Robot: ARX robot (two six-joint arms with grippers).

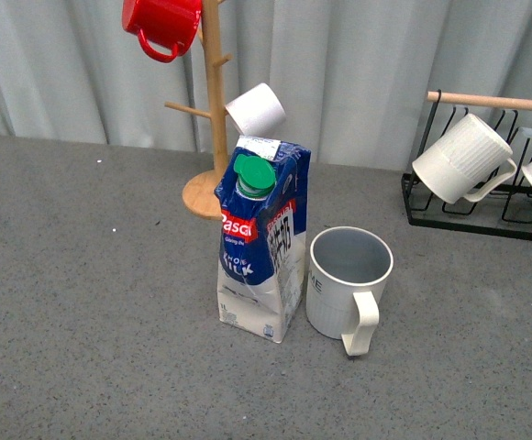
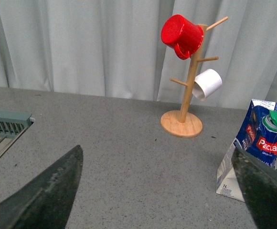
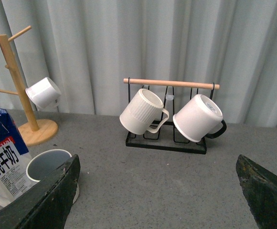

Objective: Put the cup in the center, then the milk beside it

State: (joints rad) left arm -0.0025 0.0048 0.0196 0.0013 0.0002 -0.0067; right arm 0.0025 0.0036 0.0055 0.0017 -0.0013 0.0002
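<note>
Two racks behind cup (image 1: pixel 349 284) & milk (image 1: pixel 261 243): wooden mug tree (image 1: pixel 213 110), black rack (image 1: pixel 482 206).

Wooden mug tree (image 1: pixel 215 101) holding red mug (image 1: pixel 161 25), small white cup (image 1: pixel 256 109), black rack (image 1: pixel 472 215)

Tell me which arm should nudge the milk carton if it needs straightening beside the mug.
Left, probably. The milk carton stands on the left of the cup, so the left gripper would reach it without crossing the cup. Both grippers look open, holding nothing.
</note>
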